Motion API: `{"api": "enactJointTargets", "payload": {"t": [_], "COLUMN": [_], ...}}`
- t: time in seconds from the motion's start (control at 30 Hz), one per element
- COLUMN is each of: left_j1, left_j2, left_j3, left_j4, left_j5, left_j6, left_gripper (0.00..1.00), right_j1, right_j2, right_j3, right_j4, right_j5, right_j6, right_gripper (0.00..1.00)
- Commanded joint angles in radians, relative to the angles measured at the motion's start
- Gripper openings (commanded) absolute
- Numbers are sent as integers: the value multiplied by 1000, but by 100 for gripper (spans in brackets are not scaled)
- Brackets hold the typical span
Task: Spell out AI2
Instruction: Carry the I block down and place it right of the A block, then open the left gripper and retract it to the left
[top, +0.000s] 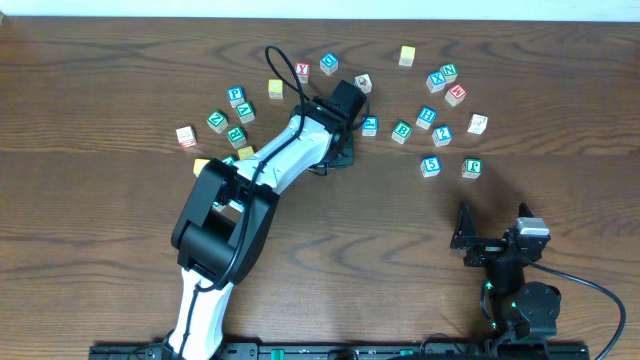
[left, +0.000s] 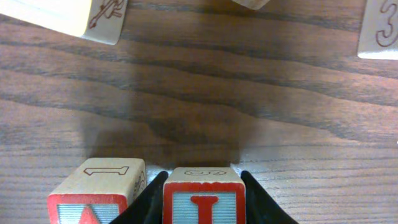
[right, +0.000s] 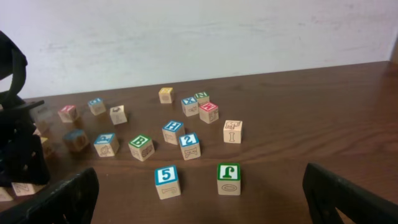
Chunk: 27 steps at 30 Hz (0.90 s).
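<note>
- The left arm (top: 290, 150) is stretching over the bench (top: 120, 250) from seven o'clock toward the middle, in the overhead view.
- The A block (left: 99, 193) is sitting just beside the I block (left: 204, 202), at its nine o'clock in the left wrist view. It is showing a red A on its near face and a 1 on top.
- The left pincer (left: 203, 179) is pinching the I block, its fingers (left: 148, 200) pressing on both sides. One finger is standing between the I block and the A block.
- Three loose blocks are lying farther off in that view. An arrow block (left: 81, 18) is at eleven o'clock of the I block and a 3 block (left: 379, 31) at one o'clock, both well apart from it.
- The 2 block (top: 442, 135) is lying loose among scattered blocks, at about three o'clock from the left arm's tip and well apart from it.
- A 5 block (top: 430, 166) is sitting near the 2 block at its six o'clock, and a green block (top: 472, 168) at its five o'clock.
- The right pincer (right: 199, 186) is hanging spread wide and gripping nothing. In the overhead view it is at six o'clock of the 2 block and well apart. In the right wrist view the 5 block and the green block are showing between its tips.
</note>
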Motion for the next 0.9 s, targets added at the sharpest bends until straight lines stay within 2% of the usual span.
{"api": "enactJointTargets", "payload": {"t": [0.0, 0.5, 0.87], "left_j1": [-2, -3, -1], "left_j2": [19, 18, -29], "left_j3": [-5, 0, 48], "left_j4": [-1, -8, -8], "left_j5": [-23, -8, -3], "left_j6": [-2, -1, 57], "left_gripper": [39, 40, 40], "right_j1": [-12, -12, -12], "right_j2": [-5, -5, -5], "right_j3": [-3, -3, -3], "right_j4": [-3, -3, -3], "right_j5": [-2, -2, -2], "right_j6": [12, 12, 12], "right_gripper": [99, 99, 99]}}
